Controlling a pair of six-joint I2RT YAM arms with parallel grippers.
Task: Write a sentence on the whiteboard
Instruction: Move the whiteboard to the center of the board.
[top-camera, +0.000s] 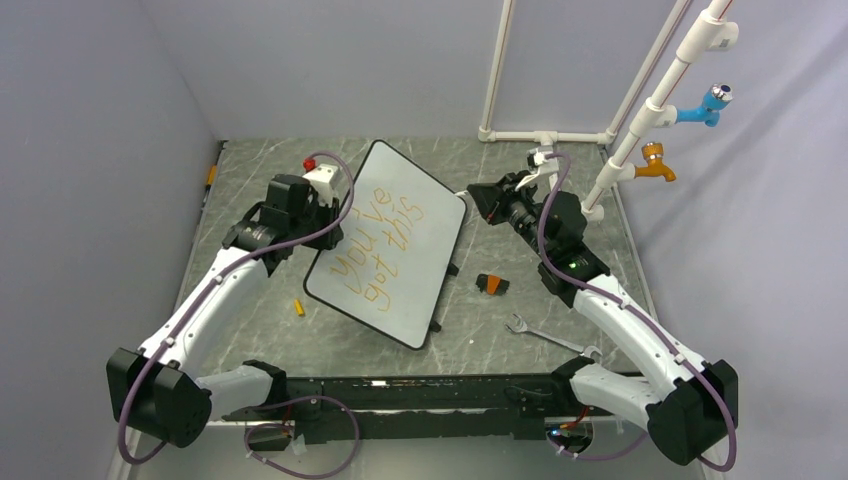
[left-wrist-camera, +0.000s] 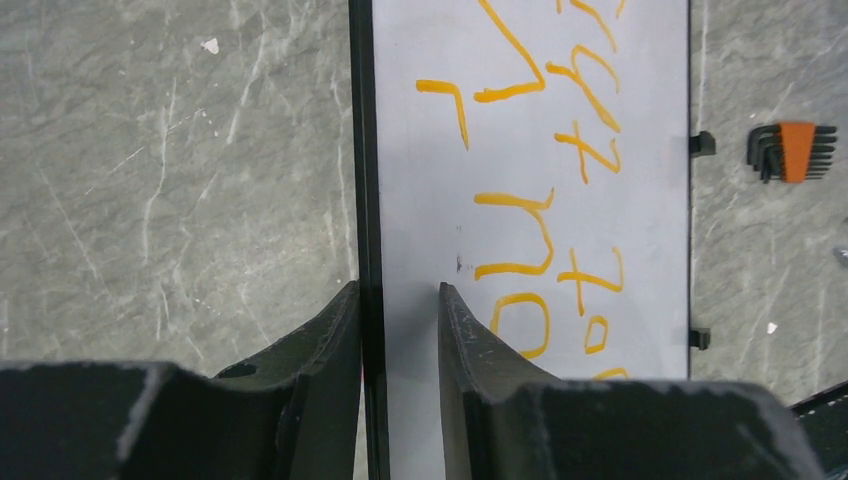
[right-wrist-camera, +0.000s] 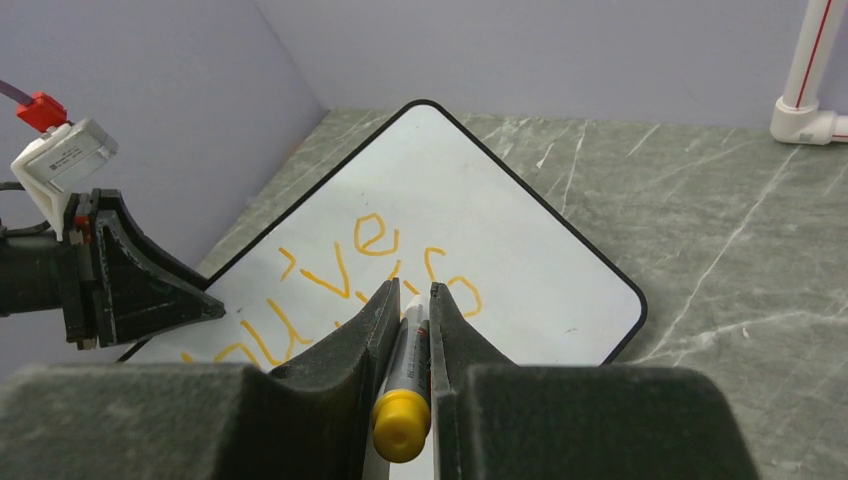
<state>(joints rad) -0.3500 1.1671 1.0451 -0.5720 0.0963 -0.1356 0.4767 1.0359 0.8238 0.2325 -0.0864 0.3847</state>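
Observation:
The whiteboard (top-camera: 405, 310) lies tilted on the table's middle. The sentence (top-camera: 385, 250) reads "You've got this" in orange, in two lines. My left gripper (top-camera: 328, 215) is at the board's left edge. In the left wrist view (left-wrist-camera: 398, 300) its jaws stand apart and straddle the black rim, one finger outside it and one over the white face (left-wrist-camera: 420, 180) beside the letters (left-wrist-camera: 520, 225). My right gripper (top-camera: 480, 200) hovers by the board's right corner. In the right wrist view (right-wrist-camera: 408, 295) it is shut on a grey marker (right-wrist-camera: 405, 390) with a yellow end, pointing at the writing (right-wrist-camera: 330, 280).
An orange hex-key set (top-camera: 491, 284) and a wrench (top-camera: 545, 335) lie right of the board. A small yellow cap (top-camera: 298, 307) lies left of it. A white pipe frame (top-camera: 640, 130) with blue and orange taps stands at the back right. Grey walls close in left and right.

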